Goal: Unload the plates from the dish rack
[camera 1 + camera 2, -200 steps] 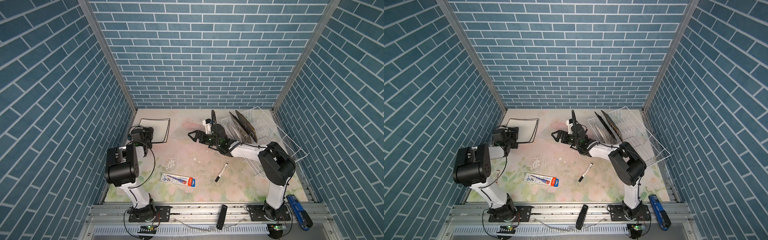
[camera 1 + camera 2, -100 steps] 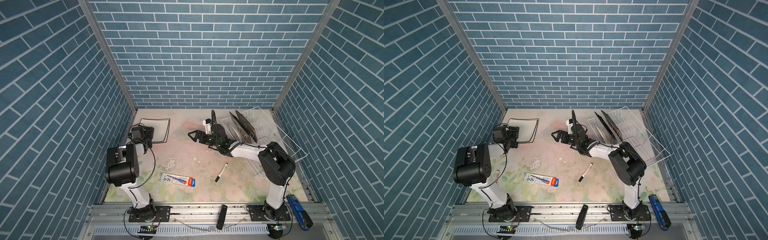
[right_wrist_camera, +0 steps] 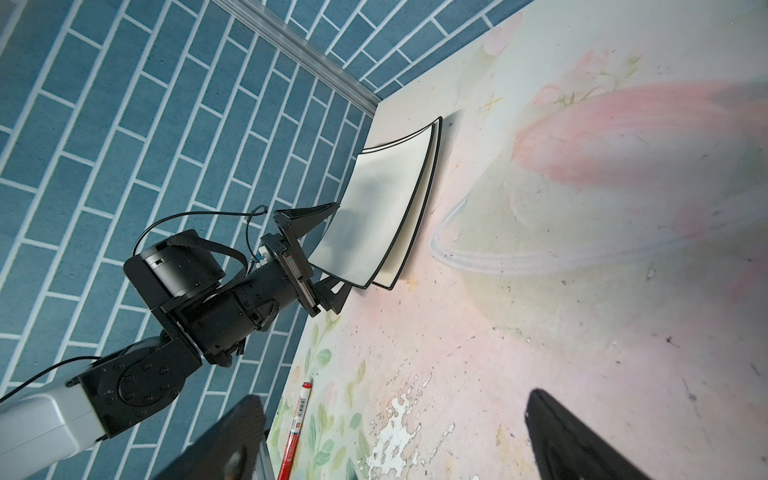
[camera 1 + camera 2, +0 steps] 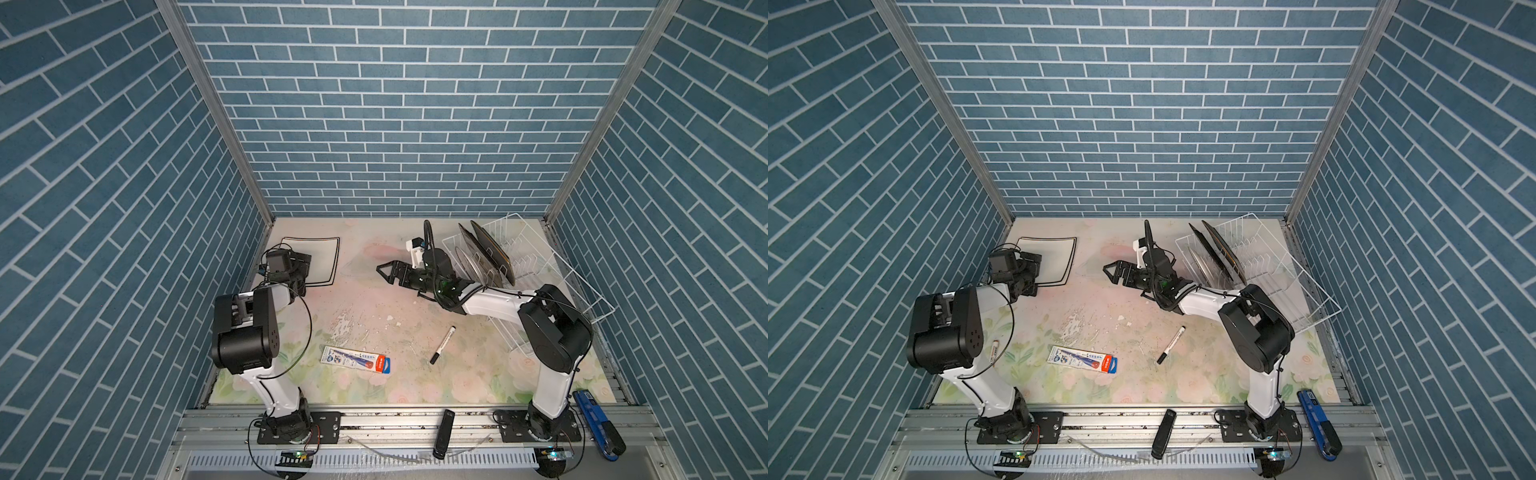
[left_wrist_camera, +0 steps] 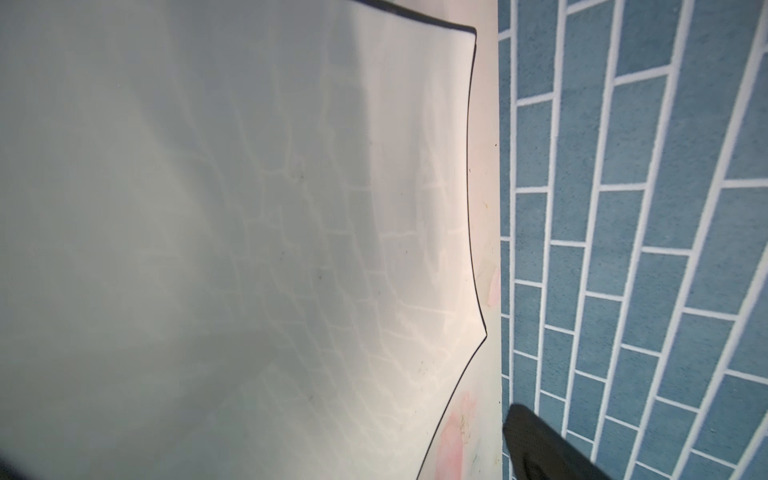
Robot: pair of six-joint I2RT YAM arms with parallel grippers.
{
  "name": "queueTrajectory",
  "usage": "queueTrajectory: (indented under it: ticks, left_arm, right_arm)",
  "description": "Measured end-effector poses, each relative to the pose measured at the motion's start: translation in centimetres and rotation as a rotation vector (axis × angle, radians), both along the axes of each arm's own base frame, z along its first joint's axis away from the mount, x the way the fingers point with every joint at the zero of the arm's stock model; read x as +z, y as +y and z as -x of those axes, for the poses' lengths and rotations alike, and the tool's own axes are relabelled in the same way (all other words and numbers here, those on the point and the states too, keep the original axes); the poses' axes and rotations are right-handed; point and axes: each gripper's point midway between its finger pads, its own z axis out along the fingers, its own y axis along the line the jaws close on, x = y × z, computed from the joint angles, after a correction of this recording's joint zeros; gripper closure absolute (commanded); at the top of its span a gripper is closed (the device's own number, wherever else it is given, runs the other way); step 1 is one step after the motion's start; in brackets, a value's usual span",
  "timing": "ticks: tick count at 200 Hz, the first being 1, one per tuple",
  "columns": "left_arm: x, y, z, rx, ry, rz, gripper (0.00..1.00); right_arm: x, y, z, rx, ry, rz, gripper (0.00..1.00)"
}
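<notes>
Jaws of the left gripper (image 4: 302, 267) stand wide apart, 1 finger on each side of the near edge of a white, black-rimmed plate (image 3: 374, 208); whether they touch it I cannot tell. That plate lies tilted on a 2nd white plate (image 3: 395, 270), which lies flat on the table (image 4: 374, 316) in the far left corner. The right gripper (image 4: 384, 272) is also fully spread and empty, over the table between those plates and the wire rack (image 4: 561, 266). 3 more plates stand on edge at the rack's left end: a round plate (image 4: 467, 266) nearest the right gripper and 2 dark plates (image 4: 492, 253) leaning behind it. A marker (image 4: 442, 345) and a flat packet (image 4: 355, 359) lie near the table's middle. A red pen (image 3: 297, 424) lies by its left edge.
</notes>
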Motion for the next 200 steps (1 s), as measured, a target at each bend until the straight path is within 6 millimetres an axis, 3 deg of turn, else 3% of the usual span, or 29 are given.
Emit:
queueTrajectory:
  ticks: [200]
  left_arm:
    - [0.0,0.0,1.0,0.012,0.06,-0.01,0.0]
  right_arm:
    - [1.6,-0.2,0.1,-0.004,-0.022,-0.02,0.01]
